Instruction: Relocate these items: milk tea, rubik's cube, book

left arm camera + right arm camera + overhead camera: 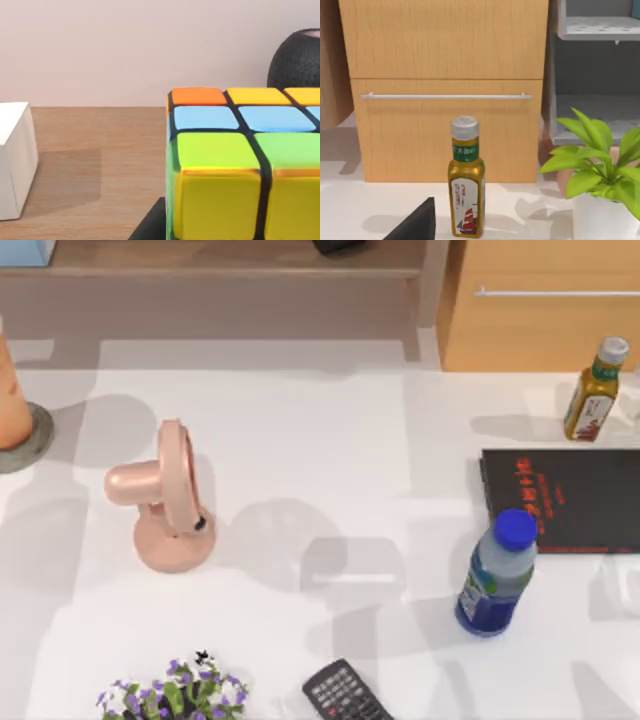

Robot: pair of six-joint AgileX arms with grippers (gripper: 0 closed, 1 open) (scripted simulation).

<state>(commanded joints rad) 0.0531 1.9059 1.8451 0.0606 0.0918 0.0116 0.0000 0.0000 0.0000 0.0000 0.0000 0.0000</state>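
The rubik's cube (235,175) looms very close in the left wrist view, showing yellow, green, blue and orange squares over a wooden shelf (95,150). A dark wedge (150,227) juts out beside its lower edge; whether that is one of my left gripper's fingers I cannot tell. The milk tea (10,390), a peach-orange cup, stands on a grey coaster (35,435) at the table's far left edge. A pale blue block (25,250) lies on the back shelf's left end; I cannot tell whether it is the book.
On the table stand a pink fan (165,495), a blue-capped bottle (497,575), a flat black book (565,500), a yellow-brown bottle (595,390), a remote (345,692) and flowers (175,695). A wooden drawer cabinet (445,90) and a potted plant (600,175) stand behind.
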